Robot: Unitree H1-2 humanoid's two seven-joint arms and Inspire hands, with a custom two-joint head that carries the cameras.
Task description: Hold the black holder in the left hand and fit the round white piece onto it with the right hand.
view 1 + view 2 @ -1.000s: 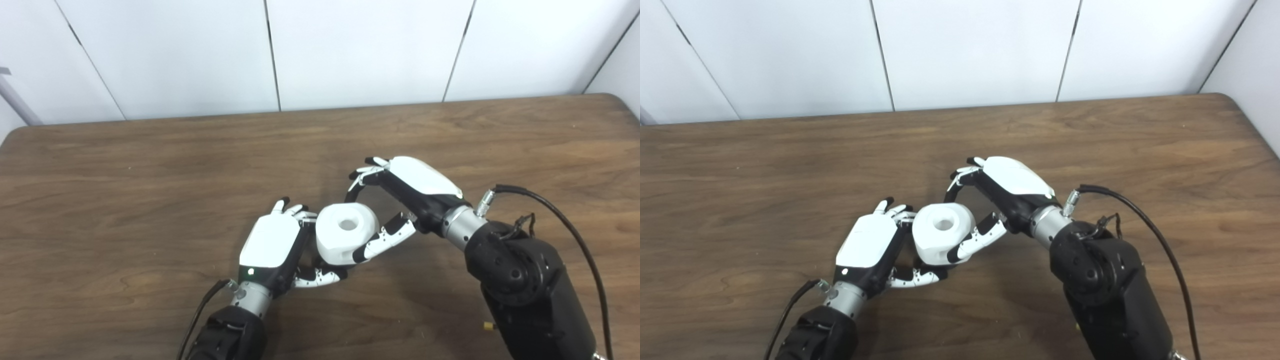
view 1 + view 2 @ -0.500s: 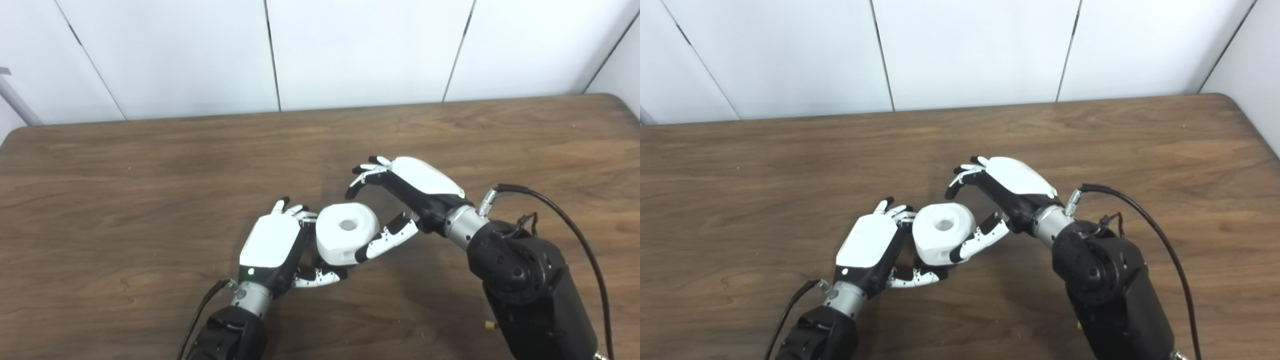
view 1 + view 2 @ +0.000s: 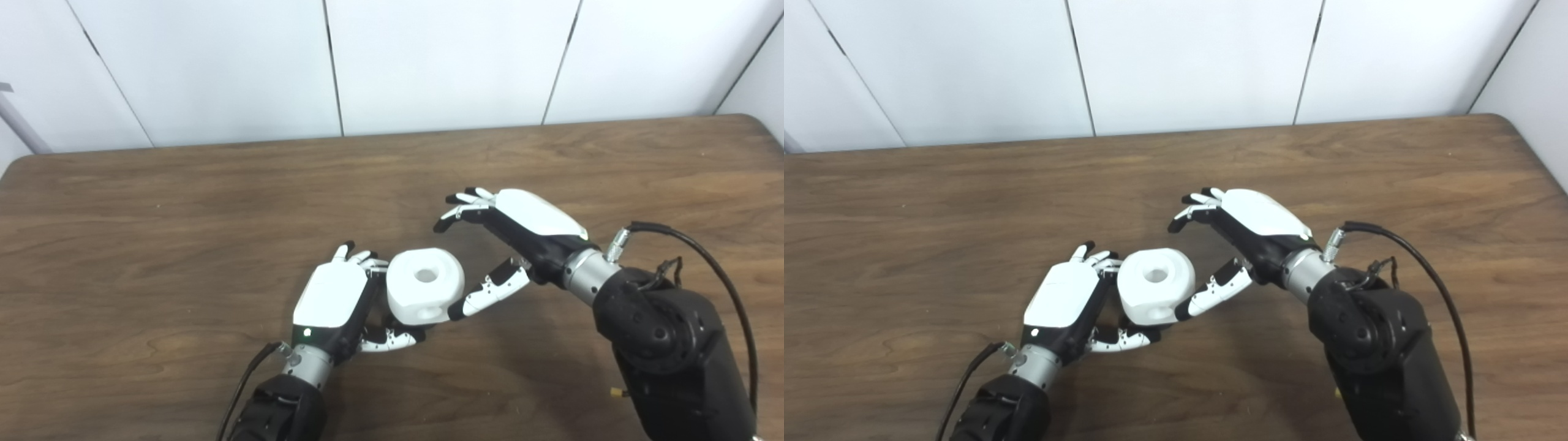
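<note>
1. Your left hand (image 3: 331, 297) is held above the worktop (image 3: 153, 245), fingers (image 3: 392, 338) curled around the base of the round white piece (image 3: 424, 285)
2. Black holder: mostly hidden under the piece, cannot tell how it sits
3. Your right hand (image 3: 520, 236) is just right of the piece, fingers apart and holding nothing, thumb tip close to its side

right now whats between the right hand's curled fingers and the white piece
Nothing: only bare table shows between the right hand and the round white piece, clearest in the left eye view.
</note>
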